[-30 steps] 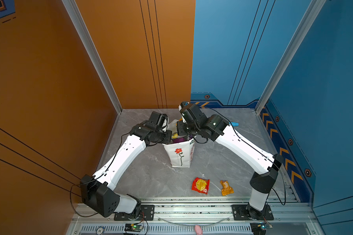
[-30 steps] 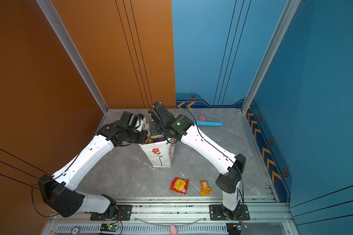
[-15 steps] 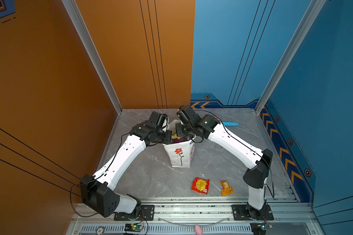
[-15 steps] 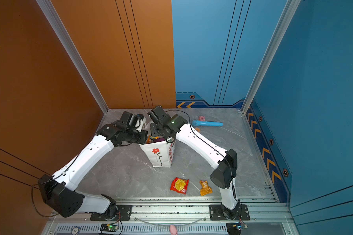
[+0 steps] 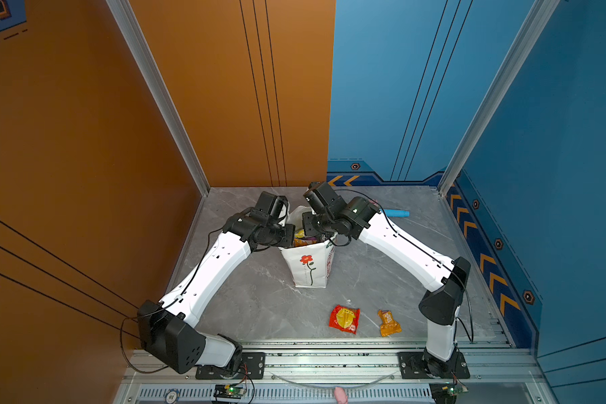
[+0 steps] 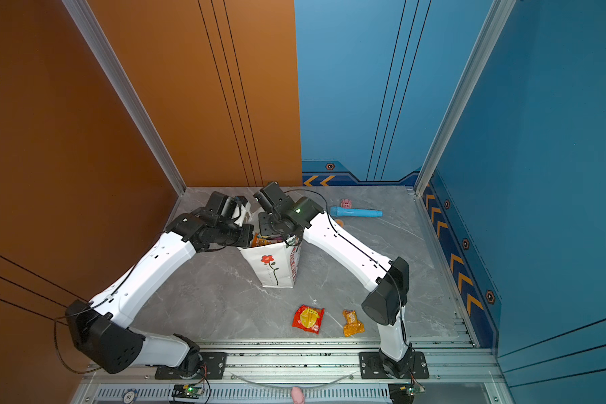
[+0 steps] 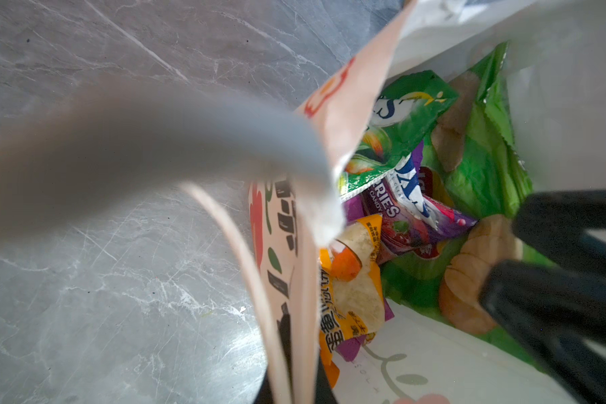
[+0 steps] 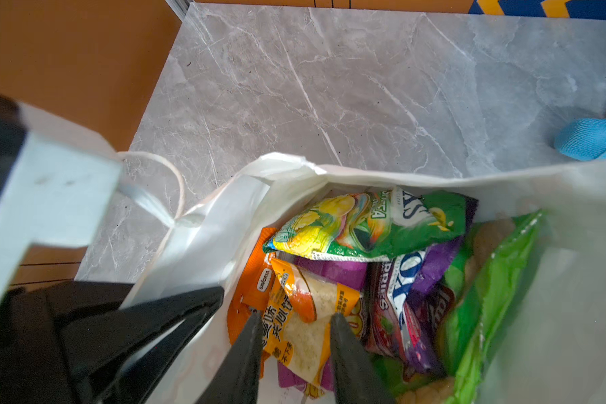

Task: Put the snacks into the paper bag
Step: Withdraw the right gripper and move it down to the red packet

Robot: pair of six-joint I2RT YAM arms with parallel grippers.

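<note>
Now your left jaws clamp the rim of the paper bag (image 5: pixel 308 269), holding its mouth open; your right jaws hang parted, empty, above the yellow packet (image 8: pixel 307 325) inside; a red packet (image 5: pixel 344 319) and an orange wrapper (image 5: pixel 388 323) lie on the counter (image 5: pixel 259 300)

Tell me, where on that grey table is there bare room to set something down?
Bare table: between left arm and paper bag; between right arm and blue wall. Crowded: the bag's mouth, where left gripper and right gripper meet, and near the red packet and orange wrapper.
</note>
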